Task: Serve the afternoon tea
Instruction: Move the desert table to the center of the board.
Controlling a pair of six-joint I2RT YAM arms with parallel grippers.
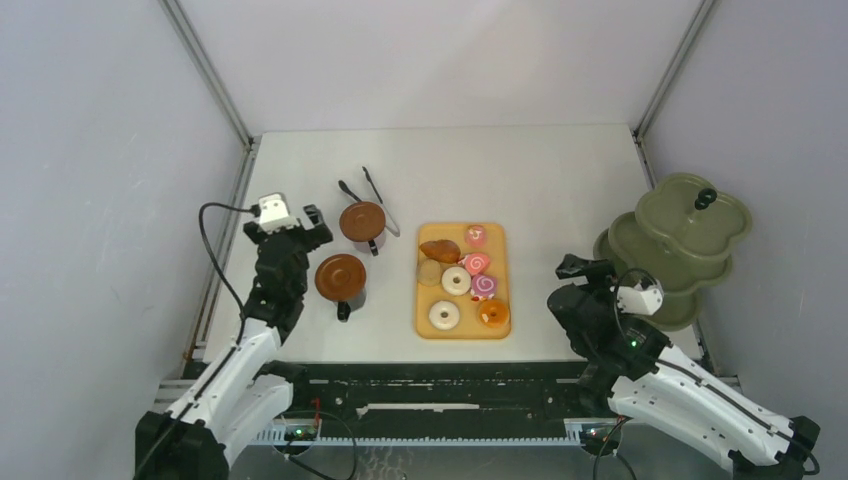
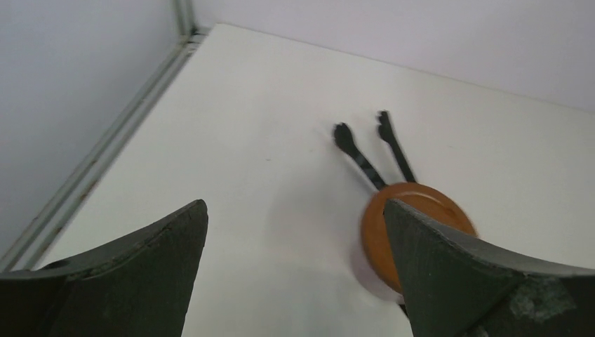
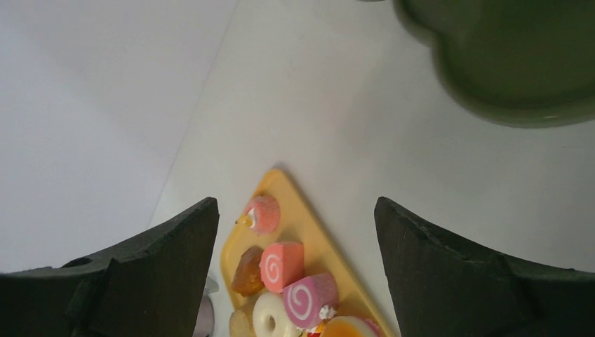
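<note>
Right tool [image 3: 295, 207]: wide and holding nothing. You have it looking over the far corner of the tray [image 3: 281, 184], with the stand [image 3: 505, 63] at upper right, so it sits between where the food is and where it goes.
Left tool [image 2: 295, 207]: wide too, and empty, hanging to the left of the farther cup [image 2: 414, 232] and the tongs [image 2: 361, 151].
Tray: flat in the middle of the worktop [image 1: 520, 170], carrying all the sweets – donuts [image 1: 443, 315], pink swirl cakes [image 1: 477, 263] and brown buns [image 1: 439, 250]. Nothing looks served yet.
Stand: at the right edge, tiers bare as far as you can see, knob [image 1: 706, 198] on top. It is close to your right arm, so that arm suits the carrying.
Cups: two, left of the tray and on your left arm's side. A saucer seems to lie over each.
Tongs: past the farther cup, whether touching it you cannot tell.
Next: probably lower the right tool onto a cake.
</note>
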